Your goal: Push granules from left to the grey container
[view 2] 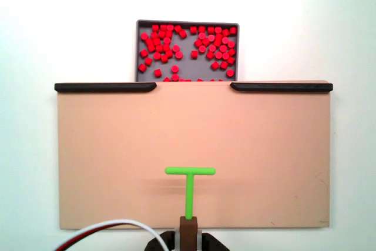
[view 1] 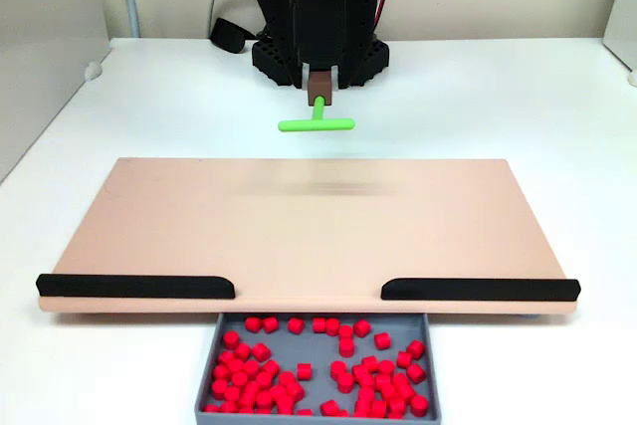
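Note:
Many red granules (view 1: 304,371) (view 2: 175,69) lie inside the grey container (view 1: 323,353) (view 2: 189,67), which sits against the gap between two black rails (view 1: 134,286) (view 2: 106,87). No granule shows on the pinkish-tan board (view 1: 299,226) (view 2: 194,133). My gripper (view 1: 318,82) (view 2: 188,240) is shut on the brown handle of the green T-shaped pusher (view 1: 317,124) (view 2: 190,171). The pusher hangs over the board's arm-side part at mid-width, its bar facing the container and far from it.
The black arm hangs just behind the board. A white and red cable (view 2: 111,227) curls by the arm, and a black object (view 1: 229,35) lies to its left. The white table (view 1: 557,106) surrounds the board.

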You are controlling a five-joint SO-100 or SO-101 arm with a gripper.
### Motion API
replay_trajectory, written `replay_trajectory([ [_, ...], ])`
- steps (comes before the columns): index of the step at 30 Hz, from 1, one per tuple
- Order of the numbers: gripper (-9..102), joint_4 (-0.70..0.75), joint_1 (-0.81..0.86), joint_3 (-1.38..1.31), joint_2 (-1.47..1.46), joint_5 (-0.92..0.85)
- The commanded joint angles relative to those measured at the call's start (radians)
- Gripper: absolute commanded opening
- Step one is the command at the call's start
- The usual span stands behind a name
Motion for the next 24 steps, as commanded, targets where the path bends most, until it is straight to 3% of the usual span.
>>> replay_trajectory([
  [1,0,0.005,-0.002,-0.008,0.014,0.009],
  [24,0,-0.008,0.000,-0.011,0.003,-0.098],
])
